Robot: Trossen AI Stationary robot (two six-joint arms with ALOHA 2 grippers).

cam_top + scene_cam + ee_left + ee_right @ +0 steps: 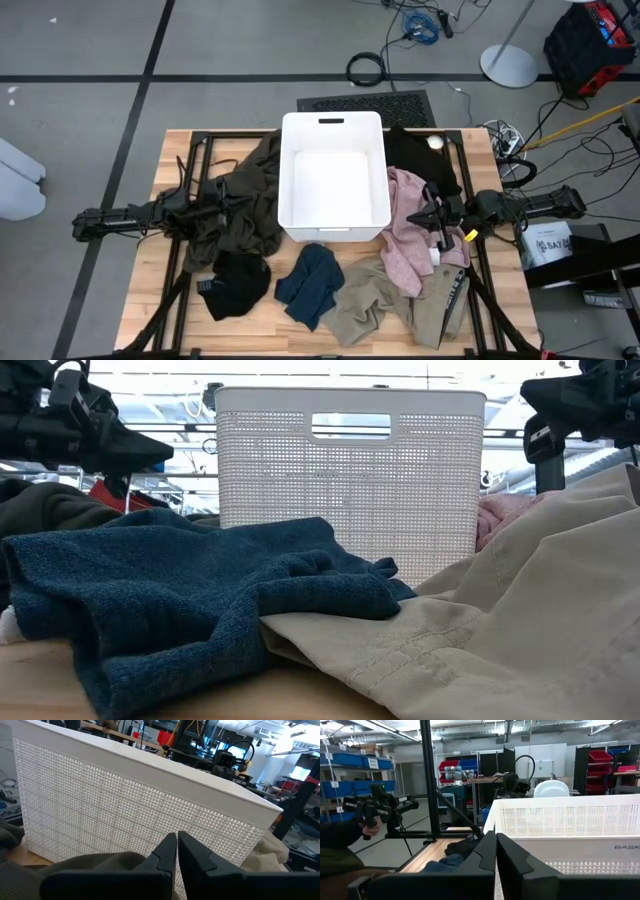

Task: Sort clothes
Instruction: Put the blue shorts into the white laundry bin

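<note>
We see the white plastic bin (pixel 334 178) standing mid-table with garments spread around it. The large dark olive garment (pixel 240 205) lies against the bin's left side, and a black one (pixel 236 283) sits just in front of it. The navy blue piece (pixel 311 282) rests before the bin, touching a khaki garment (pixel 366 298); a second khaki piece (pixel 443 305) lies to its right. The pale pink garment (pixel 410 232) hugs the bin's right side, with another black garment (pixel 418 155) behind it.

The left gripper (pixel 222 211) hovers over the olive fabric — its fingers pressed together, holding nothing. The right gripper (pixel 428 218) hangs above the pink cloth — fingers likewise together and empty.
</note>
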